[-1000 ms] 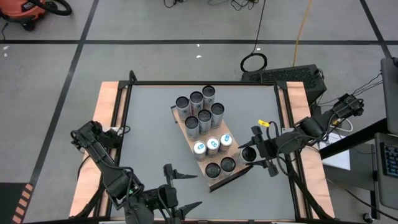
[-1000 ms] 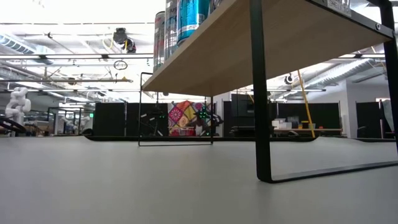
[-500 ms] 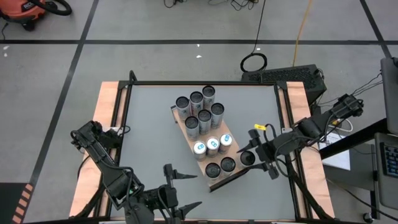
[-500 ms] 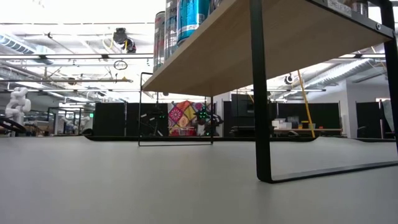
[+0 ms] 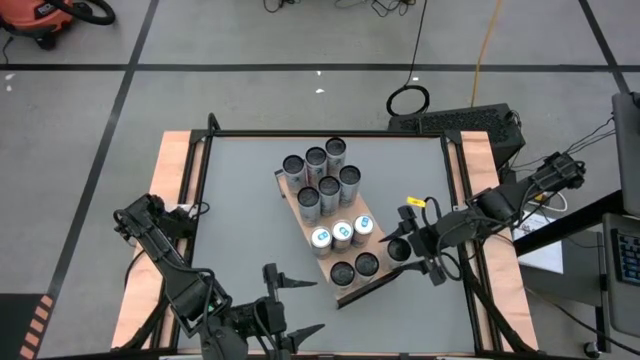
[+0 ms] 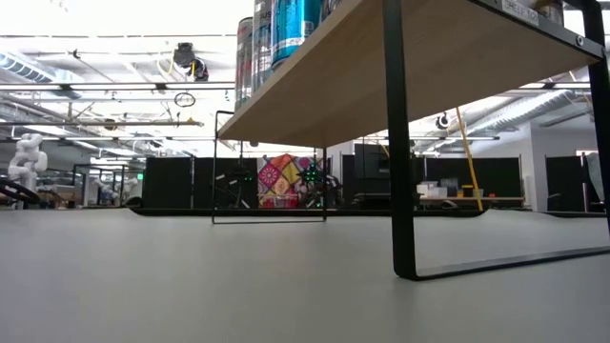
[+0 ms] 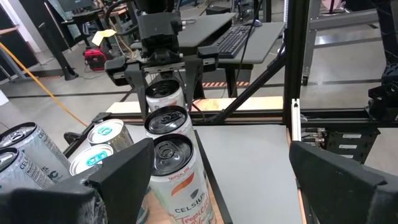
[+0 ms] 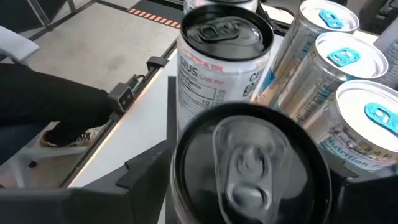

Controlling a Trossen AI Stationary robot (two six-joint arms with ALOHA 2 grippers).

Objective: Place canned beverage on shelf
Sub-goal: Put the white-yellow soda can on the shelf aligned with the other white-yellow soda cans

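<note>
The shelf is a light-brown board on black legs, lying slantwise on the grey table; the low view shows it from below. Several cans stand on it. The canned beverage stands upright at the shelf's near right end, beside two dark-topped cans. My right gripper comes in from the table's right, open, one finger on each side of this can, as the left wrist view also shows. My left gripper waits open near the table's near edge.
Three blue-tabbed cans and a cluster of dark-topped cans fill the rest of the shelf. Bare grey tabletop lies left of the shelf. A keyboard sits on a desk to the table's right.
My right gripper's fingers have spread a little away from the can's sides and its wrist has turned slightly. The can stays standing on the shelf's near right end.
</note>
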